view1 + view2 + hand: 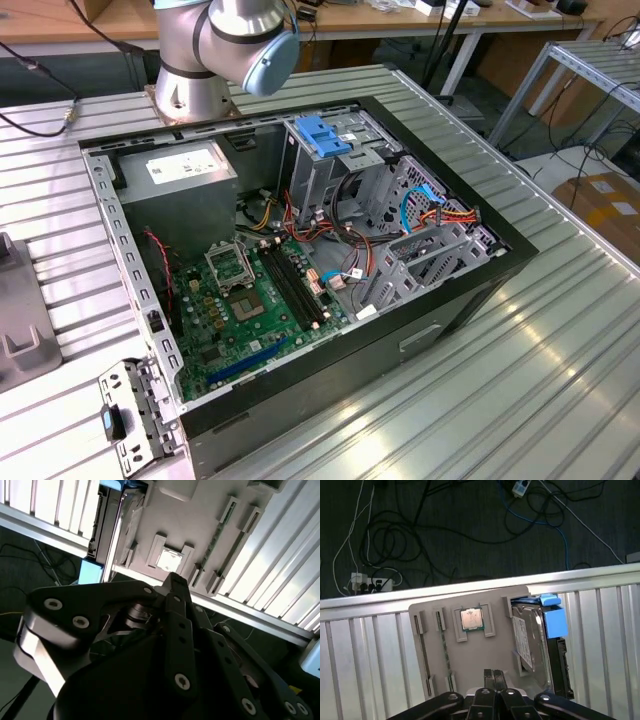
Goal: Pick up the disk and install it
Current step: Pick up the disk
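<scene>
In the first wrist view a white power strip [367,580] lies among loose cables on the dark floor. It is past the edge of the ribbed aluminium table [365,655] and well beyond the fingertips. On the table sits a grey fixture tray [485,652], under and ahead of the gripper.

A thin green memory module [443,647] stands on edge in one of the tray's slots, off to one side of the gripper. A processor chip [470,619] lies flat in a square frame, almost straight ahead of the fingertips.

The gripper [493,674] hangs over the tray's near edge. Its two black fingers are drawn together with nothing between them. They do not touch the tray.

The disk [535,635] stands on edge in the tray's outer slot, on the far side of the gripper from the memory module. It is near the fingers but apart from them, and its bright blue carrier shows at the far end.

In the exterior view an open computer case [450,300] lies on its side on the table. Its motherboard [250,300] is exposed, and a drive cage [330,165] in it is topped by a blue latch.
</scene>
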`<state>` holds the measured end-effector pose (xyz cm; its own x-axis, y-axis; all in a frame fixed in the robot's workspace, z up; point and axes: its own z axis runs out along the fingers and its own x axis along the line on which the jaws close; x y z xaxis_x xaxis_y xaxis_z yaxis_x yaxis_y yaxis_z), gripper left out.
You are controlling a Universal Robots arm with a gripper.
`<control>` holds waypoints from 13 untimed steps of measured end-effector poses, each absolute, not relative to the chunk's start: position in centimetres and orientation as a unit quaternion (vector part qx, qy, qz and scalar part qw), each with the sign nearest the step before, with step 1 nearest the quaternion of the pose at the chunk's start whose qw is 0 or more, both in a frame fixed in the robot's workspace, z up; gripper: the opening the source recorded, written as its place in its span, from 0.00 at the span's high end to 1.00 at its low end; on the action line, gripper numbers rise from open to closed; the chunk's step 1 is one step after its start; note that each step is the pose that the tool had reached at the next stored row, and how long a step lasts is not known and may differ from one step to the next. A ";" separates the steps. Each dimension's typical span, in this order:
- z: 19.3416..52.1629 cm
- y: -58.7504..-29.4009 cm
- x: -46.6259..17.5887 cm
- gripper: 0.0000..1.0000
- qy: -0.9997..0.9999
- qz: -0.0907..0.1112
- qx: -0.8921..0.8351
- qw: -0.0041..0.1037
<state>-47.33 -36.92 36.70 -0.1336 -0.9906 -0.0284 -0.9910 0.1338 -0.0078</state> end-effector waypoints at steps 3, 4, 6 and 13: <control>36.6 -36.9 -47.4 0.90 0.767 0.006 -0.642 0.013; 36.6 -36.9 -47.4 0.90 0.772 0.006 -0.636 0.013; 36.6 -36.9 -47.4 0.90 0.776 0.006 -0.630 0.013; 36.6 -36.9 -47.4 0.84 0.776 0.006 -0.630 0.013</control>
